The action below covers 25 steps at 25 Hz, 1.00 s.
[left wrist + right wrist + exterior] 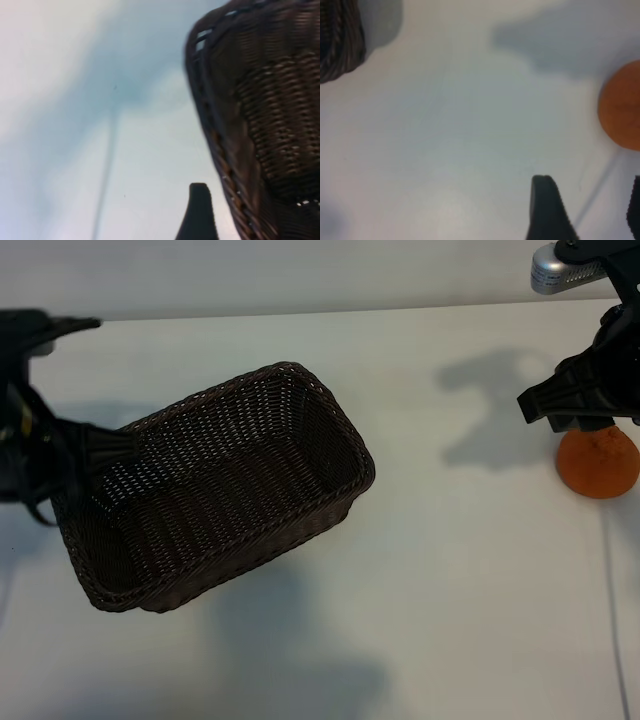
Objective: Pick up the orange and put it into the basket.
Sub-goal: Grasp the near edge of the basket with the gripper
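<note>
The orange point(600, 465) sits on the white table at the far right, its top partly covered by my right gripper point(585, 405), which hangs well above it. In the right wrist view the orange point(621, 107) lies ahead of the open gripper point(590, 200), nothing between its fingers. The dark brown wicker basket point(300, 380) lies slantwise at centre left. My left gripper point(100, 450) is at the basket's left end. In the left wrist view one finger point(199, 210) stands just outside the basket wall point(260, 100) with a thin gap; the other finger is hidden.
A thin grey line point(612, 590) runs down the table at the right edge, below the orange. The table's far edge point(300, 312) runs behind the basket. Bare table lies between basket and orange.
</note>
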Tool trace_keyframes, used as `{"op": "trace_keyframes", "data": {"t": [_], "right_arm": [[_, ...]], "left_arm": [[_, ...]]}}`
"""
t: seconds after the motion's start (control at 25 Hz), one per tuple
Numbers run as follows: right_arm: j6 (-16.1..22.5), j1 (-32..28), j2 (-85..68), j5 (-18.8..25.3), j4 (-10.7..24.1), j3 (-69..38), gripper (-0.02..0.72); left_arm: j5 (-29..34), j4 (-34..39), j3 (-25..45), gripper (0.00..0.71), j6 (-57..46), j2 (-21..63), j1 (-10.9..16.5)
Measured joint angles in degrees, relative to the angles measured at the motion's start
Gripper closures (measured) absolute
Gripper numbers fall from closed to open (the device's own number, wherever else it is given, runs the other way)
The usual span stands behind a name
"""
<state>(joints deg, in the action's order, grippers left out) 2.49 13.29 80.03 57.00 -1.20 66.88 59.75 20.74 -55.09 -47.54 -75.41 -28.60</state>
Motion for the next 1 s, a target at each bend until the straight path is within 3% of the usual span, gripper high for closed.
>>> {"op": "trace_keyframes", "data": {"t": [0.28,0.64,1.0], "right_arm": [[-0.11,0.0,0.0,0.95,0.0,0.0,0.307],[-0.29,0.0,0.0,1.37,0.0,0.0,0.307],[-0.38,0.0,0.0,2.18,-0.43,0.0,0.307]], "left_arm": [[-3.29,0.61,5.89,0.122,-6.76,0.3,0.72],[-9.96,-2.88,8.77,0.122,-4.87,0.32,9.57],[-14.57,-4.93,8.84,0.122,-4.02,-3.23,10.07]]}}
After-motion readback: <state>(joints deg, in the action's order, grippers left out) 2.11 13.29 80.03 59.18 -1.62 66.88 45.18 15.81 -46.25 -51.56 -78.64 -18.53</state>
